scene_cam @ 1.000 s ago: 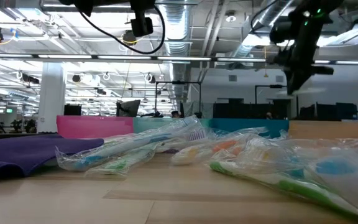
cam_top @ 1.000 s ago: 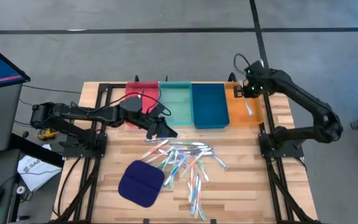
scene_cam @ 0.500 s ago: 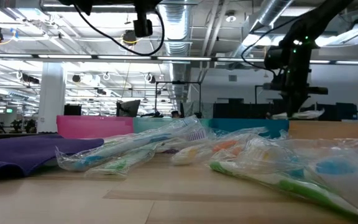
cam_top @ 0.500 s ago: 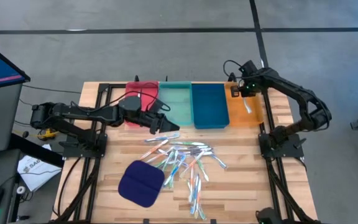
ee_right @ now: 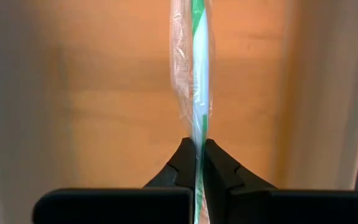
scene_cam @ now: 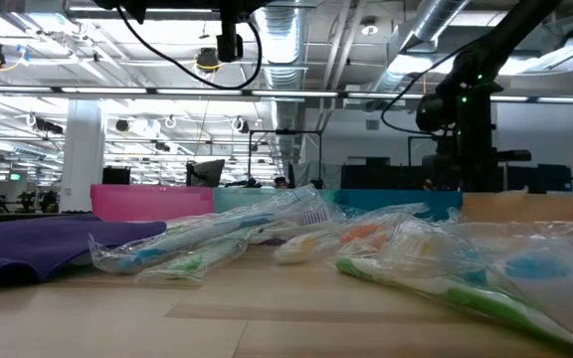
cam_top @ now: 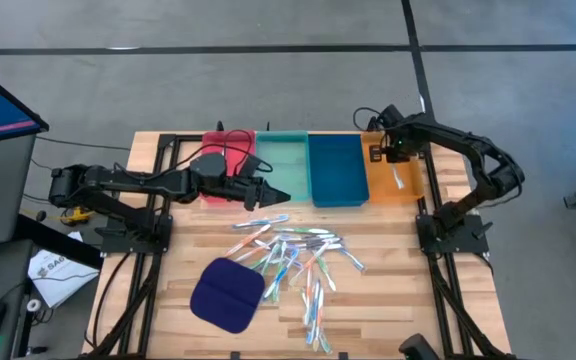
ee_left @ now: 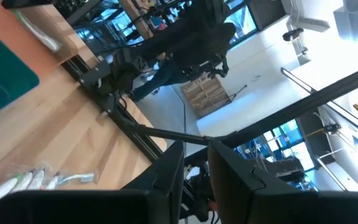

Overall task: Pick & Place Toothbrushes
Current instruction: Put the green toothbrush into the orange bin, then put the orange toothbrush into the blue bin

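Observation:
My right gripper (cam_top: 393, 155) reaches down into the orange tray (cam_top: 411, 188) at the far right, shut on a wrapped green-and-white toothbrush (ee_right: 194, 74). The other toothbrushes (cam_top: 298, 255) lie in a loose heap at the table's middle, also seen up close in the low view (scene_cam: 366, 239). My left gripper (cam_top: 280, 195) hovers level beyond the heap, near the teal tray (cam_top: 281, 165). In its wrist view the left gripper (ee_left: 196, 144) shows a narrow gap with nothing in it. My right gripper pinches one end of the toothbrush (ee_right: 196, 127) through its clear wrapper, between the two fingertips. The fingers come from above, pointing down. The rest of the brush (cam_top: 398, 178) reaches toward the table's near edge over the tray floor. Whether it touches the floor I cannot tell.
Four trays stand side by side along the far edge: red (cam_top: 218, 150), teal, blue (cam_top: 336, 168) and orange. A dark blue cloth pad (cam_top: 226, 293) lies at the near left of the heap. Bare wood shows at the table's near right.
My right gripper has sunk with the toothbrush from above the trays down into the orange tray, shifting a little toward the table's left. My left gripper has swung its tip from the heap toward the far edge, staying in place.

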Motion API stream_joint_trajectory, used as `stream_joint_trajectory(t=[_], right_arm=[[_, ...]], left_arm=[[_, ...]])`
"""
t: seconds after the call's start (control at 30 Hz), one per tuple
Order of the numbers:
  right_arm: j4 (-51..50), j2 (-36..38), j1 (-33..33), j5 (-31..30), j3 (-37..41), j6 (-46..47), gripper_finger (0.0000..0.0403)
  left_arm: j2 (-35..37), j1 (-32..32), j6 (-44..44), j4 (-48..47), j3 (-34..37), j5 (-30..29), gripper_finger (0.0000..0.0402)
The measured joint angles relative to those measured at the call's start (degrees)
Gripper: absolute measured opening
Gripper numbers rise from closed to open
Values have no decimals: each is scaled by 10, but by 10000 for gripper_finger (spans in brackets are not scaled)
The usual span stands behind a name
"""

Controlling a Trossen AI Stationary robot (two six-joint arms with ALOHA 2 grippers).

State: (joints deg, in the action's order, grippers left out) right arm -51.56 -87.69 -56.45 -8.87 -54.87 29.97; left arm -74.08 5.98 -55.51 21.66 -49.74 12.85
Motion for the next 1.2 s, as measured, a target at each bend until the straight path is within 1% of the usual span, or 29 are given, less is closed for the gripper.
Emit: stream_joint_trajectory(t=[0.1, 0.2, 0.37, 0.53, 0.77, 0.87, 1.2], right_arm=[[-13, -18, 9, -11, 0, 1, 0], [-31, -40, 20, -34, 0, 4, 0], [-31, -65, 29, -57, 0, 28, 0], [-31, -79, 33, -83, 0, 45, 12], [-31, -92, 36, -86, 0, 46, 69], [-24, -88, 37, -85, 0, 29, 92], [-21, -15, 35, -92, 0, 10, 174]], left_arm=[[0, 0, 1, 2, 0, -3, 67], [0, 0, 2, 3, 0, -8, 67], [0, 0, 2, 4, 0, -9, 67], [0, -3, 1, 3, 0, -8, 67], [0, -3, 0, 3, 0, 0, 67], [0, -3, 0, 3, 0, 0, 67], [0, -3, 8, 3, 0, 11, 67]])
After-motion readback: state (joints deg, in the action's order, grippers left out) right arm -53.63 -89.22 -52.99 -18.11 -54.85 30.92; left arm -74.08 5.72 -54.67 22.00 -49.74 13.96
